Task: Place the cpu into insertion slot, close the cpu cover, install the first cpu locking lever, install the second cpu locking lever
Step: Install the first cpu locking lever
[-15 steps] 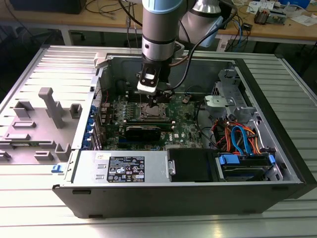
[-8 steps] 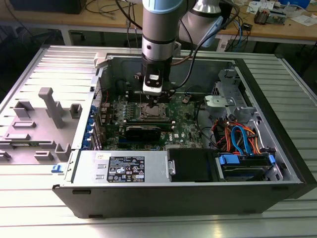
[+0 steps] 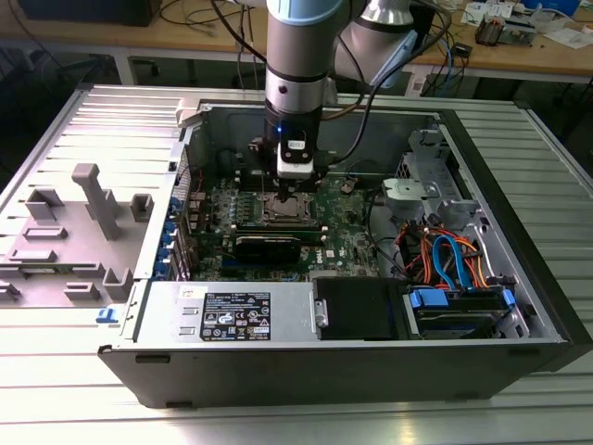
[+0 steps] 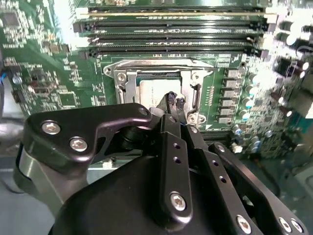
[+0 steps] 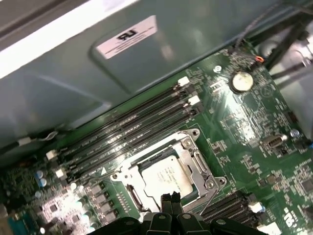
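So the cpu sits in the insertion slot, mid-board in the open case on the desk, right beside the memory slots. The cpu cover looks flat around it. Jaws are clenched, fingertips pressed together with nothing visible between, hovering at the socket's edge.

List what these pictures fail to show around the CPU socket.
Second wrist view: the gripper hides the near side of the cpu cover and part of the cpu.
First wrist view: the gripper's tips cover the cpu cover's near edge; whether it is latched is too fine to tell.
Exterior view: the insertion slot is too small to tell whether the gripper touches it.
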`<move>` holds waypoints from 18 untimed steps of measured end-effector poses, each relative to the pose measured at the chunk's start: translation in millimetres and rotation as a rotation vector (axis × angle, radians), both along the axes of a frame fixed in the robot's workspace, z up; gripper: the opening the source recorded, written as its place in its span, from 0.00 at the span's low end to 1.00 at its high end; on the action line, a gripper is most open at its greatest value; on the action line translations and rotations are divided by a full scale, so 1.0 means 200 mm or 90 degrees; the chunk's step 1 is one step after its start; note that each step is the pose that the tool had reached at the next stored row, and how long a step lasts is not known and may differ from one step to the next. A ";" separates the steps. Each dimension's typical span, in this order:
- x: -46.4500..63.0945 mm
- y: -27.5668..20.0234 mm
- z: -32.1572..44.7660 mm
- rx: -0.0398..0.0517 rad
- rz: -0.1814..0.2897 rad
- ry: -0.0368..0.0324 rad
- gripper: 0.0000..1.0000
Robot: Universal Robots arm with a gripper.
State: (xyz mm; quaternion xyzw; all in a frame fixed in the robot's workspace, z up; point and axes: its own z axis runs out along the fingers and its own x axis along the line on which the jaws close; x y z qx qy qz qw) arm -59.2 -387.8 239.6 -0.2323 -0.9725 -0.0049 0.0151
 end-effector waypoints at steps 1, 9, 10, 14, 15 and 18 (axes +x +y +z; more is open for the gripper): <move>0.00 0.000 0.000 0.0000 0.012 0.0000 0.11; 0.00 0.000 0.000 0.0000 0.065 0.0000 0.11; 0.00 0.000 0.000 0.0000 0.065 0.0000 0.11; 0.00 0.000 0.000 0.0000 0.065 0.0000 0.11; 0.00 0.000 0.000 0.0000 0.065 0.0000 0.11; 0.00 0.000 0.000 0.0000 0.065 0.0000 0.11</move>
